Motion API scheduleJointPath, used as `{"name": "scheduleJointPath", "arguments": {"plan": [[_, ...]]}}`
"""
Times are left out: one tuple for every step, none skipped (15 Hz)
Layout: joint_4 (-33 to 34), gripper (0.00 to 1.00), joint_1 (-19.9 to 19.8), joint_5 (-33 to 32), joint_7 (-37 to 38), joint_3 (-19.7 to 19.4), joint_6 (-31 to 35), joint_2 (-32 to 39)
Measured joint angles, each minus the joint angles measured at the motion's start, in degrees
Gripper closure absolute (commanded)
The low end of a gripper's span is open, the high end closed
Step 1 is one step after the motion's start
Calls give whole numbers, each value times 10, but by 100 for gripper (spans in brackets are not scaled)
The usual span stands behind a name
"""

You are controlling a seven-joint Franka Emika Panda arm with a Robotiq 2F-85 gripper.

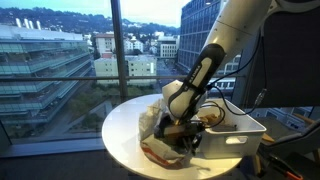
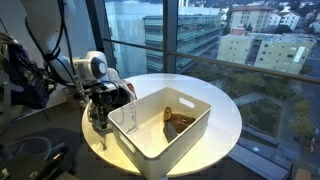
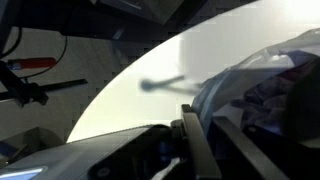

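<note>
1. Beside bin (image 2: pixel 185 136), on table (image 2: pixel 226 112): gripper (image 2: pixel 100 120) low over crumpled bag (image 1: pixel 155 140); finger gap unclear, cannot tell if gripping it
2. Risk: limp bag may slip or snag on fingers; gripper sits close to bin wall and could shove it
3. Count: 1 bag, 1 bin, 1 brown item (image 2: pixel 178 118) inside bin, 1 table

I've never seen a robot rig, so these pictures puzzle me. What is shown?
A robot arm with a two-fingered gripper reaches down to a round white table by tall windows. Two pictures come from cameras standing in the room; the blurry one comes from a camera on the wrist. On the table stand a white bin holding a brown thing and, beside it, a crumpled plastic bag. The gripper is down at the bag; whether it grips it cannot be told.
</note>
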Motion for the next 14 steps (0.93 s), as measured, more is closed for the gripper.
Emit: {"name": "scheduleJointPath", "arguments": {"plan": [[7,100,3,-1,9,0,-28,0],[14,100,5,-5,17,0,-59,0],[24,100,8,-14,30,0,-92,0],[34,100,12,-28,42,0,-125,0],[43,100,16,-43,54,0,-151,-1],[53,100,22,-61,68,0,-173,-2],[62,100,28,-80,83,0,-190,-5],[71,100,34,-100,99,0,-205,-7],[79,100,40,-123,117,0,-219,-10],[87,100,47,-145,135,0,-233,-14],[94,100,53,-168,154,0,-246,-19],[101,100,58,-189,172,2,-260,-24],[107,100,62,-208,189,3,-274,-30],[114,100,66,-225,204,5,-289,-37]]}}
